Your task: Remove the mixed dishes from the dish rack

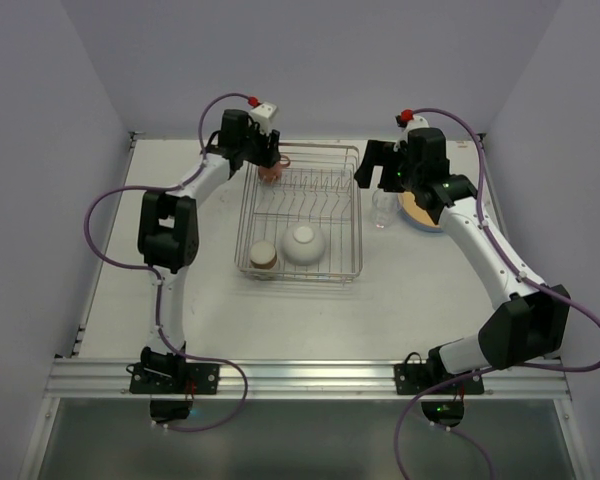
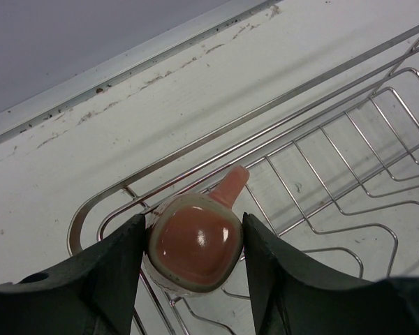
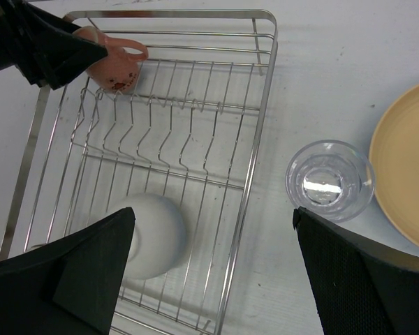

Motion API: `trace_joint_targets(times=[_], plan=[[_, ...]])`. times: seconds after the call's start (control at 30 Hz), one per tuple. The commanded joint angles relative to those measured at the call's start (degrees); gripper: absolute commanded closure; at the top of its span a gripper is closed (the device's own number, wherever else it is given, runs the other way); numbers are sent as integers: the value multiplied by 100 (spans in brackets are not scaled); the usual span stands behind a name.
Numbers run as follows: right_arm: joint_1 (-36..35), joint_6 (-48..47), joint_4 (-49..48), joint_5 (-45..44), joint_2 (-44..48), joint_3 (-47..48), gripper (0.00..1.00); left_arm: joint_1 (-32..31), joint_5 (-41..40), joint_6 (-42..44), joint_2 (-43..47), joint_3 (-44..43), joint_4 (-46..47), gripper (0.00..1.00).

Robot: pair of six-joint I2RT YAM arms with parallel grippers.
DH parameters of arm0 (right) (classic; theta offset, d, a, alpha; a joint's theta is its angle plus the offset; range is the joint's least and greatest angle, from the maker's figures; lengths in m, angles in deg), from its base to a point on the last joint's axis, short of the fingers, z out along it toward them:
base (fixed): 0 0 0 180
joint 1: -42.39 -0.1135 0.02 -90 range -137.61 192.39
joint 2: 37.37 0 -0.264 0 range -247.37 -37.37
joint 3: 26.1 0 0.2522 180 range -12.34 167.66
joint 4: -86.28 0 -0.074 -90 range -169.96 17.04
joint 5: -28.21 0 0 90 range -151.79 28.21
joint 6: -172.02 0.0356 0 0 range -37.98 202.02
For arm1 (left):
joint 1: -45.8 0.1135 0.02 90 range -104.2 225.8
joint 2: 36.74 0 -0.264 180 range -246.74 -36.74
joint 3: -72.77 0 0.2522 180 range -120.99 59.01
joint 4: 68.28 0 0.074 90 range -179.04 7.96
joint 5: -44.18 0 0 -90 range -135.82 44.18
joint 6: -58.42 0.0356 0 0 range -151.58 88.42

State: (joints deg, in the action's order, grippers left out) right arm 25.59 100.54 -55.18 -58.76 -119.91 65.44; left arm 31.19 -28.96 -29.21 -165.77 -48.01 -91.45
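The silver wire dish rack stands mid-table. My left gripper is at its back left corner, shut on the upside-down salmon-pink mug, with one finger tight against each side. The mug also shows in the right wrist view. The white bowl and the small brown cup sit upside down at the rack's front. My right gripper is open wide and empty above the rack's right rim. The clear glass and the yellow-orange plate, lying on a blue plate, stand right of the rack. The lilac plate is hidden.
The rack's plate tines hold no plates. Purple-grey walls close in the back and both sides of the white table. A metal rail runs along the near edge by the arm bases.
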Motion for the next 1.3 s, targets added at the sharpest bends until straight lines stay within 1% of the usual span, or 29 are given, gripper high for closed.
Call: trace_joint_targets(times=[0.0,0.17,0.33,0.47,0.9,0.93,1.13,1.27], plan=[[27,-24,-201,163,-16,238,1,-68,-306,88,62,103,-122,54],[27,-24,-201,181,-16,238,1,-130,-333,27,168,76,-131,64],[36,-24,-201,181,28,211,1,-147,-166,-79,361,6,-123,67],[36,-24,-201,207,28,211,1,-156,27,-132,519,-73,-149,67],[45,2,-236,295,80,168,1,-182,177,-176,1073,-100,-52,68],[45,2,-236,304,89,168,1,-182,177,-358,1117,-100,-44,68],[45,28,-271,383,80,150,1,-200,150,-474,1397,-21,0,68],[54,72,-342,567,115,124,1,-209,571,-746,1626,50,106,68]])
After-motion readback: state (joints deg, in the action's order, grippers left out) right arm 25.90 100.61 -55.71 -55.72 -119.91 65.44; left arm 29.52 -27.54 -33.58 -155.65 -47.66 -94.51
